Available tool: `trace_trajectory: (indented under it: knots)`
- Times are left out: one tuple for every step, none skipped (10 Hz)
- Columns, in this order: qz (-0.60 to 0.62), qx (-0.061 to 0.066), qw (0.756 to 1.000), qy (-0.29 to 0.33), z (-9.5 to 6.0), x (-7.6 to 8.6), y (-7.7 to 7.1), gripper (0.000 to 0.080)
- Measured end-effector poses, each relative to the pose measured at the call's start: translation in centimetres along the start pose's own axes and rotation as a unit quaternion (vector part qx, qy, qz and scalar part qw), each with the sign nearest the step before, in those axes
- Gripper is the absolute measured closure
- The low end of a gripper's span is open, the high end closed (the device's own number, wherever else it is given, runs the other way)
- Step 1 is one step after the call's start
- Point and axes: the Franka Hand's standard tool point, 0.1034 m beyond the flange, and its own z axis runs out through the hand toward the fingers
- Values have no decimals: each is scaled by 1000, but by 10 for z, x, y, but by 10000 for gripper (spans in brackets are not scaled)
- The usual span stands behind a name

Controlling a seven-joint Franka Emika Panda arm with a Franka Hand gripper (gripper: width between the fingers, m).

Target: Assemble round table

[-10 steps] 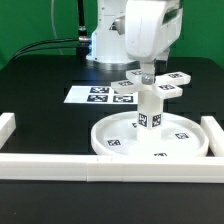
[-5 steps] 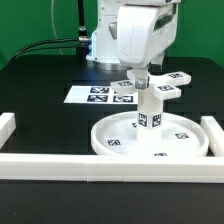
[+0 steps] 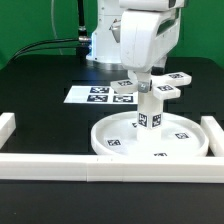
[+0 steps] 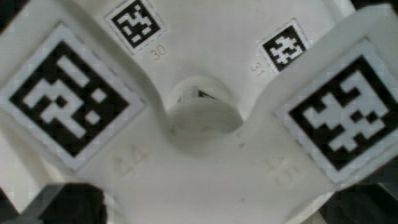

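The large round rimmed disc point(image 3: 105, 148) lies flat on the black table. The short cylindrical leg point(image 3: 148, 112) stands upright on its middle. On top of the leg sits the cross-shaped base point(image 3: 158, 86), its tagged arms spreading outward. My gripper point(image 3: 143, 74) hangs straight down over the base's hub. In the wrist view the base point(image 4: 214, 110) fills the picture. My gripper point(image 4: 217, 205) shows only as dark fingertips point(image 4: 68, 205) in two corners, standing wide apart on either side of the white hub. I cannot tell whether they touch it.
The marker board point(image 3: 92, 96) lies flat behind the disc. White border rails run along the front point(image 3: 60, 166), with short pieces at the exterior view's left point(image 3: 6, 128) and right point(image 3: 212, 130). The arm's white pedestal point(image 3: 105, 45) stands at the back.
The hand has shifted slightly toward the exterior view's left and come down a little over the base. Disc, leg and base have not moved.
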Motion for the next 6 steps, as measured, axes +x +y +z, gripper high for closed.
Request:
trace_trajectory:
  knots:
    - [1,0,1000,0,0,-1,1,170]
    - [1,0,1000,0,0,-1,1,299]
    - [2,0,1000,0,0,-1,1,357]
    - [15,0,1000,0,0,-1,1,357]
    - [15,0,1000,0,0,-2,1,357]
    - [17,0,1000,0,0,-2,1,357]
